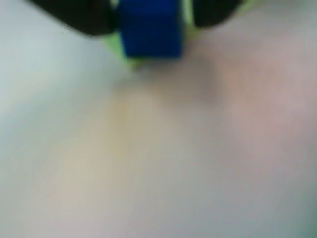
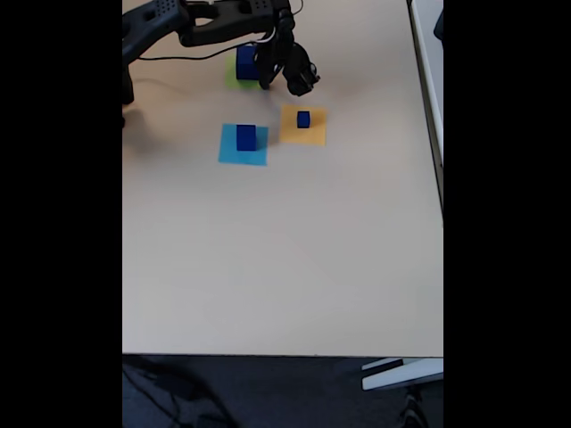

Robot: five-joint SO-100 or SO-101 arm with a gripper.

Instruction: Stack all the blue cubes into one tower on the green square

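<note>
Tool (image 1: 151,22) seen nearly closed beside large blue cube (image 1: 150,29) in blurred wrist view; contact apparently not made. Cube is set on green square (image 2: 234,78). Medium cube (image 2: 246,136) is placed on light-blue square (image 2: 230,153), small cube (image 2: 303,118) on orange square (image 2: 314,135), both on table (image 2: 285,259).

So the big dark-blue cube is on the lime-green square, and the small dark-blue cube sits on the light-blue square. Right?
Not quite. In the fixed view the small dark-blue cube sits on the flat orange-yellow square. The big dark-blue cube is on the lime-green square, as you said.
</note>
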